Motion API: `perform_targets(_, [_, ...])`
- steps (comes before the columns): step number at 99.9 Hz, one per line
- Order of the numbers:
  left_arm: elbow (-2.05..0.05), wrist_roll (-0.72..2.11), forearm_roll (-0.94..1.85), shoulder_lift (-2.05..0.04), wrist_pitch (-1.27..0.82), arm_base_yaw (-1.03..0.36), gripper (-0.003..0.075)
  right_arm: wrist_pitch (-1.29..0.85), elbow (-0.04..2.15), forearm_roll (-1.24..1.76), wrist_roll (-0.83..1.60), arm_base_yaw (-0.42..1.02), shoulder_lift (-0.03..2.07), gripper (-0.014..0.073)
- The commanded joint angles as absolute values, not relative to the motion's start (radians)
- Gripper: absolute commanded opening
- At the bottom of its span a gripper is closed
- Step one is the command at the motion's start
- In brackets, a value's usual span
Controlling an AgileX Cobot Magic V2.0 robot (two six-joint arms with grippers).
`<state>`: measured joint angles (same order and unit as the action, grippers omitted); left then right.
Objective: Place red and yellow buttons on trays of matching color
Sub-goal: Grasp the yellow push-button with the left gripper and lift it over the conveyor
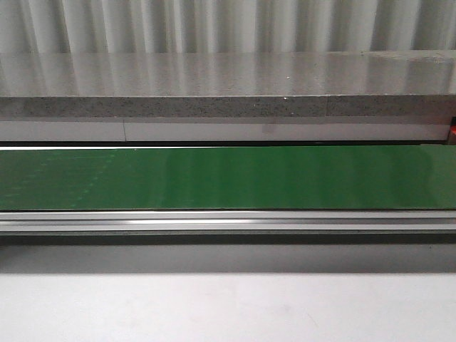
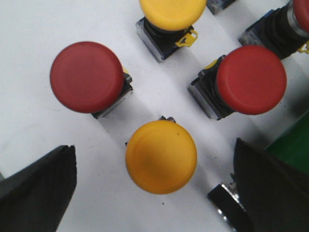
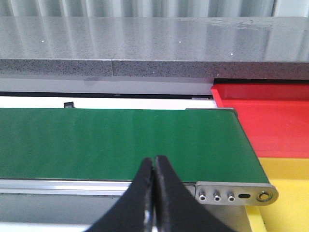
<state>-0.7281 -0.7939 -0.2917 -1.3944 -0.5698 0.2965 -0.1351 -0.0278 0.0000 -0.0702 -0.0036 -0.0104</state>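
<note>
Red tray (image 3: pixel 270 121): at the end of the green belt (image 3: pixel 120 142), far side; nothing seen in the visible part.
Yellow tray (image 3: pixel 285 169): next to the red tray, nearer side, by the belt's end roller plate; visible part bare, cut off by the frame edge.
Buttons: seen only in left wrist view, standing on white worktop (image 2: pixel 29 58), caps up. Yellow button (image 2: pixel 161 156) sits between the fingers of the left hand (image 2: pixel 154 188), not touched. Red button (image 2: pixel 87 77) and second red button (image 2: pixel 251 79) flank it farther out. Another yellow button (image 2: pixel 172 12) beyond, cap cut off by frame edge.
Left hand: released, fingers wide apart either side of the yellow button, grasping nothing.
Right hand (image 3: pixel 153 193): clenched, fingertips pressed together, nothing between; hangs over near edge of belt.
Cut off/unclear: a third red cap at corner of left wrist view, mostly out of frame; small dark part by one left finger, can't tell what.
Front view: belt bare w/ alu rail, grey speckled ledge (image 1: pixel 228 107) behind, corrugated wall beyond. No hands or buttons there.
</note>
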Motion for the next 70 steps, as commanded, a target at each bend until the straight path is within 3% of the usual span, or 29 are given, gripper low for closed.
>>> perform_targets(1, [-0.755,-0.801,-0.295,-1.386,-0.516,0.306,0.0627,-0.051,-0.028,-0.006,-0.064,-0.003,-0.026,-0.0067])
perform_targets(70, [-0.755,-0.795,-0.295,-1.451,-0.498,0.326,0.0627,-0.051,-0.028,-0.006,-0.064,-0.003,-0.026,-0.0067])
